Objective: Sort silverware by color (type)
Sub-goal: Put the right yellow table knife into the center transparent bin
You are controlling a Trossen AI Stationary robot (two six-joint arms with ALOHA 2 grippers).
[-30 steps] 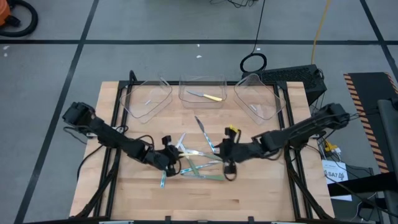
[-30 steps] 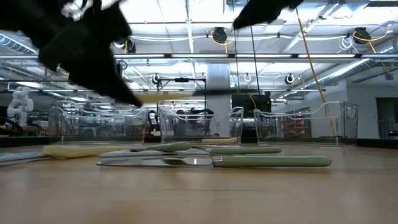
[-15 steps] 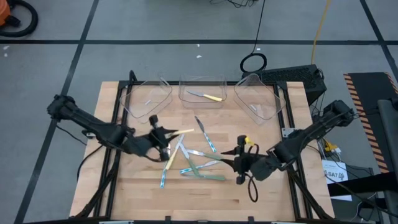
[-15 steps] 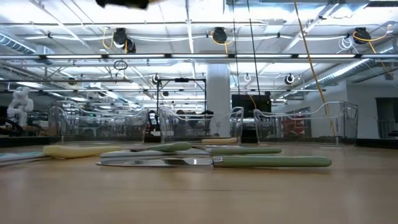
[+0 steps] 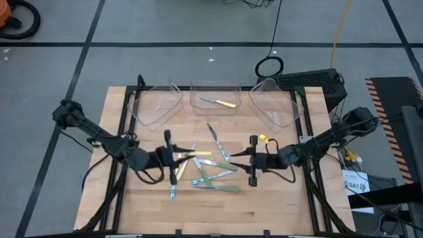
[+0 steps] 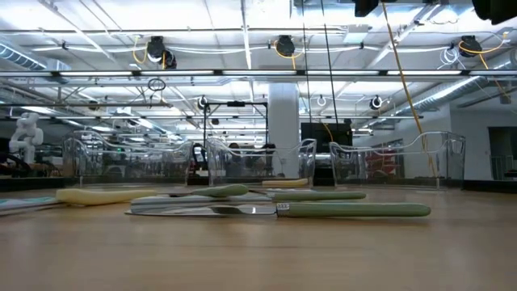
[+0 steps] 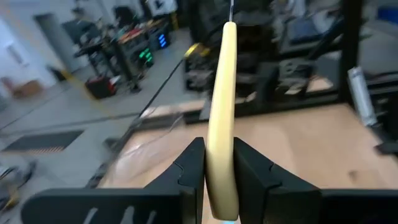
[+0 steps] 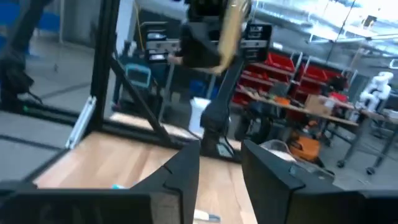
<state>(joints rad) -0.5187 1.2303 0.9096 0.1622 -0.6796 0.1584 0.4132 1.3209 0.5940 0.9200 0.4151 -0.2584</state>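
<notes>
One yellow knife (image 5: 221,102) lies in the middle tray (image 5: 215,89). Left gripper (image 7: 219,167) jaws clamp a yellow utensil (image 7: 222,112); right gripper (image 8: 221,165) jaws stand apart, empty. Most silverware (image 5: 208,168) remains unsorted on the worktop (image 5: 277,205).

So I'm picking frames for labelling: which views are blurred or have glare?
Left wrist view: background smeared, but the yellow-handled utensil in the left gripper is sharp. Right wrist view: soft throughout. Low view: bright ceiling lights, green-handled utensil crisp. High view: evenly lit, sharp.
</notes>
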